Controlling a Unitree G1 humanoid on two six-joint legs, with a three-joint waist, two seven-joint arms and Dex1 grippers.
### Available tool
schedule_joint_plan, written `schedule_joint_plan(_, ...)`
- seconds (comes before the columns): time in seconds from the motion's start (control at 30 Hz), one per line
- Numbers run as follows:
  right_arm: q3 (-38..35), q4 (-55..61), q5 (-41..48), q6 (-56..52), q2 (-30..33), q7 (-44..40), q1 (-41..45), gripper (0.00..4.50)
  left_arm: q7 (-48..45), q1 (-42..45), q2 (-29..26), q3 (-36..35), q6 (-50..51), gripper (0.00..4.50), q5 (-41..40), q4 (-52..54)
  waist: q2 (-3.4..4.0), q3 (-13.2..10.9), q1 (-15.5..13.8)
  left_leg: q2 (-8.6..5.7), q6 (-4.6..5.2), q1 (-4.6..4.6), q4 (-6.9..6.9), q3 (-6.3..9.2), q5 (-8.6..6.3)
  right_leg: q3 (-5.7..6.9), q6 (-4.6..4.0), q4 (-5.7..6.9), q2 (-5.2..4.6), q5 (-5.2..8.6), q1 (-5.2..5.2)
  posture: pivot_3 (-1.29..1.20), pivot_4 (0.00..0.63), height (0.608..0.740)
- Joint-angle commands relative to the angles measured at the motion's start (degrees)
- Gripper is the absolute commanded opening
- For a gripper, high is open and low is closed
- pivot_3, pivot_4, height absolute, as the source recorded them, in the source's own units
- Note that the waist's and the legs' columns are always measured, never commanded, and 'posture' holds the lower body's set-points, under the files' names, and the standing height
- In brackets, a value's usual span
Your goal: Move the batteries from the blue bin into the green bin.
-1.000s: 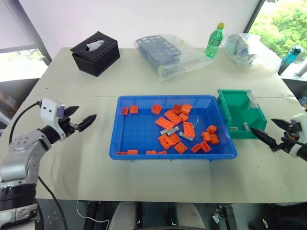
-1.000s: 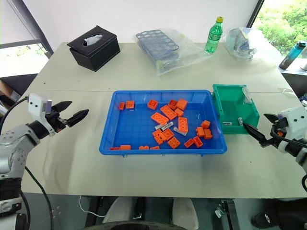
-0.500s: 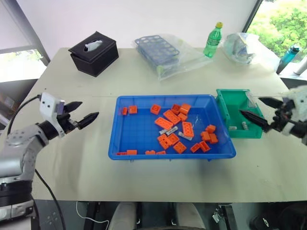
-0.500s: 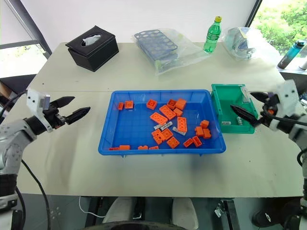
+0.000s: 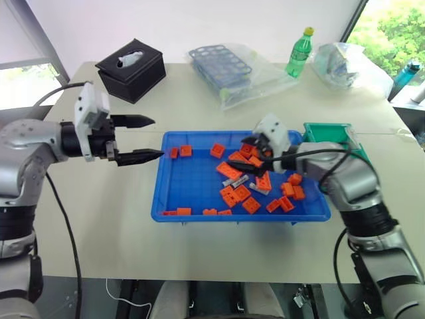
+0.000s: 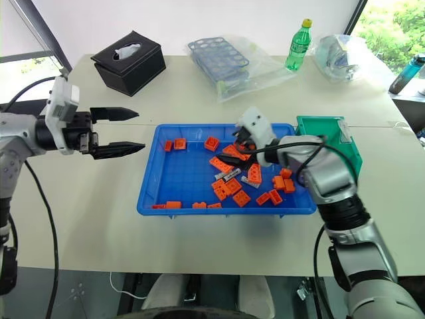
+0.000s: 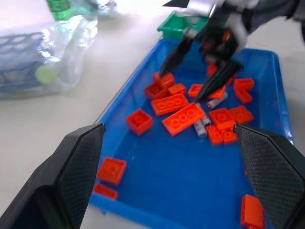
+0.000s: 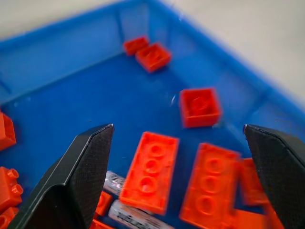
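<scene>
Our right gripper hangs with its two black fingers spread wide and empty over the middle of the blue bin, and the batteries lie just below and slightly nearer us than its tips, flat among the orange bricks with their long axes running roughly across the bin. Our left gripper, also wide open and empty, hovers outside the bin's left wall, so we judge the right arm the nearer one. The green bin sits just beside the blue bin's right end.
</scene>
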State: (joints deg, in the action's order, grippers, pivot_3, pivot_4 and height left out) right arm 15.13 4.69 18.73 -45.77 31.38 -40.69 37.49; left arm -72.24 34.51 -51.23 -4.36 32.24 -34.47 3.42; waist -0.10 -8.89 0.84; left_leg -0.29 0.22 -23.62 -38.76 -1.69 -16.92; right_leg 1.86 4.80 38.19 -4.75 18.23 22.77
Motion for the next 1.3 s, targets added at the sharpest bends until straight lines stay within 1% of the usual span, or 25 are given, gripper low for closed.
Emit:
schedule_joint_plan(0.03, 0.99, -2.19, -2.58, 0.24, -2.22, 1.46, 1.91, 4.48, -3.25, 1.47, -0.06, 1.29, 1.74, 4.5, -1.9, 1.59, 0.02, -0.02, 0.18, 0.0, 0.02, -0.04, -0.06, 0.0, -0.01, 0.0, 0.0, 0.0, 0.02, 0.0, 0.0, 0.0, 0.15, 0.73)
schedule_joint_plan(0.17, 2.58, -3.26, -4.19, -0.83, -3.27, 1.32, 0.98, 4.48, -3.4, 2.56, 1.04, 2.09, 2.76, 4.5, -2.29, 2.16, -0.03, -0.05, 0.06, 0.02, 0.05, -0.11, -0.37, 0.0, -0.02, 0.0, 0.01, 0.04, 0.08, 0.0, -0.02, 0.0, 0.15, 0.73)
schedule_joint_plan(0.43, 3.1, -3.2, -5.98, 0.02, -5.01, 0.96, -0.09, 4.48, -3.8, 3.07, 2.26, 3.95, 1.52, 4.5, -0.16, 1.55, -0.03, -0.04, 0.02, 0.02, 0.09, -0.11, -0.38, 0.02, -0.04, -0.01, 0.01, 0.11, 0.1, 0.0, -0.01, 0.0, 0.15, 0.73)
schedule_joint_plan(0.47, 3.39, -3.49, -6.46, 0.45, -4.95, 0.85, -0.16, 4.25, -3.75, 3.11, 2.46, 4.08, 1.39, 4.5, 0.05, 1.49, -0.03, -0.04, 0.02, 0.02, 0.09, -0.1, -0.38, 0.02, -0.04, -0.01, 0.01, 0.11, 0.1, 0.0, -0.01, 0.0, 0.15, 0.73)
schedule_joint_plan(0.53, 3.79, -3.83, -7.24, 1.04, -4.81, 0.52, -0.41, 3.62, -3.52, 3.28, 2.89, 4.25, 1.06, 4.5, 0.49, 1.33, -0.03, -0.05, 0.03, 0.02, 0.08, -0.1, -0.38, 0.02, -0.04, -0.01, 0.01, 0.11, 0.11, 0.0, -0.01, 0.0, 0.15, 0.73)
schedule_joint_plan(0.63, 3.74, -4.1, -7.83, 1.45, -4.89, 0.16, -0.68, 2.16, -3.43, 3.65, 3.32, 4.38, 0.8, 4.5, 1.0, 1.02, -0.03, -0.04, 0.03, 0.02, 0.09, -0.1, -0.38, 0.02, -0.04, -0.01, 0.01, 0.11, 0.11, 0.0, -0.01, 0.0, 0.15, 0.73)
schedule_joint_plan(0.67, 3.72, -4.22, -8.05, 1.56, -4.89, 0.09, -0.7, 1.57, -3.42, 3.8, 3.4, 4.45, 0.74, 4.5, 1.09, 0.93, -0.03, -0.04, 0.03, 0.02, 0.09, -0.11, -0.38, 0.02, -0.04, -0.01, 0.01, 0.11, 0.11, 0.0, -0.01, 0.0, 0.15, 0.73)
schedule_joint_plan(0.7, 3.68, -4.34, -8.33, 1.72, -4.9, 0.15, -0.66, 1.22, -3.41, 3.96, 3.51, 4.49, 0.69, 4.5, 1.18, 0.84, -0.03, -0.05, 0.03, 0.02, 0.09, -0.1, -0.38, 0.02, -0.04, -0.01, 0.01, 0.11, 0.11, 0.0, -0.01, 0.0, 0.15, 0.73)
schedule_joint_plan(0.9, 3.03, -6.55, -9.43, 3.3, -7.13, 0.46, 2.45, 1.25, -3.85, 4.49, 3.95, 4.68, 0.25, 4.5, 1.95, -0.01, -0.03, -0.04, 0.12, 0.02, 0.08, -0.1, -0.38, 0.02, -0.04, -0.01, 0.01, 0.11, 0.12, 0.0, -0.01, 0.0, 0.15, 0.73)
schedule_joint_plan(1.13, 5.97, -14.72, -12.17, 7.9, -15.88, 1.08, 8.88, 1.25, -3.66, 4.38, 4.38, 4.93, -0.25, 4.5, 2.31, 0.45, -0.03, -0.04, 0.4, 0.07, 0.06, -0.1, -0.37, 0.01, -0.03, -0.02, 0.01, 0.18, 0.19, 0.0, 0.05, 0.0, 0.15, 0.73)
schedule_joint_plan(1.2, 6.29, -17.22, -12.76, 8.69, -17.76, 0.96, 9.93, 2.29, -3.58, 4.52, 4.57, 4.98, -0.28, 4.5, 2.42, 0.47, -0.03, -0.04, 0.27, 0.06, 0.06, -0.09, -0.38, 0.02, -0.03, -0.02, 0.01, 0.21, 0.18, 0.0, 0.04, 0.0, 0.15, 0.73)
schedule_joint_plan(1.23, 6.5, -18.06, -13.22, 9.29, -18.27, 0.99, 10.29, 2.66, -3.57, 4.56, 4.62, 4.99, -0.28, 4.5, 2.47, 0.48, -0.03, -0.04, 0.11, 0.05, 0.06, -0.09, -0.38, 0.03, -0.03, -0.02, 0.01, 0.23, 0.18, 0.0, 0.03, 0.0, 0.15, 0.73)
schedule_joint_plan(1.3, 6.88, -18.41, -14.25, 10.25, -18.38, 1.0, 10.89, 3.58, -3.63, 4.49, 4.64, 4.94, -0.28, 4.5, 2.52, 0.52, -0.03, -0.05, -0.09, -0.01, 0.07, -0.1, -0.39, 0.04, -0.03, -0.01, 0.01, 0.23, 0.13, 0.0, 0.02, 0.0, 0.15, 0.73)
